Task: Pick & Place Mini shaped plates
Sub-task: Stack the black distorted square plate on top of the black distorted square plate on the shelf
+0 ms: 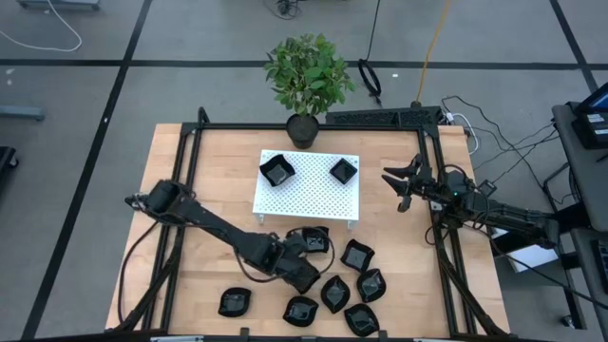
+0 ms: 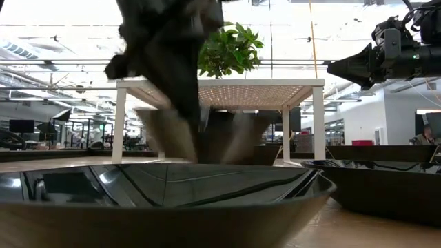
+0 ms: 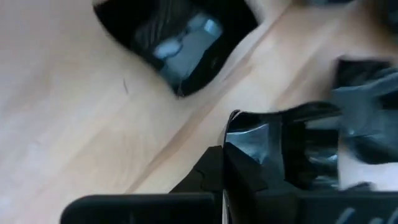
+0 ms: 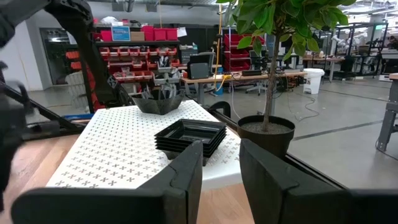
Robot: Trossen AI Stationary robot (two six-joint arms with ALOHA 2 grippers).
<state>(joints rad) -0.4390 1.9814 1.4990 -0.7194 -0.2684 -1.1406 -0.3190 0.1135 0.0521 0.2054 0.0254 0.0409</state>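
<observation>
The left gripper (image 1: 306, 249) had clamped a black plate (image 3: 261, 146) among the loose plates (image 1: 357, 285) on the table (image 1: 209, 190). Beyond, stacked plates (image 1: 277, 170) sat on the white platform (image 1: 309, 195). The right gripper (image 1: 399, 180) hovered alongside, partly open, empty.

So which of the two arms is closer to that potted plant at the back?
The right. The right gripper hangs beside the white platform, just off the potted plant; the left gripper is down among the black dishes at the table's front.
</observation>
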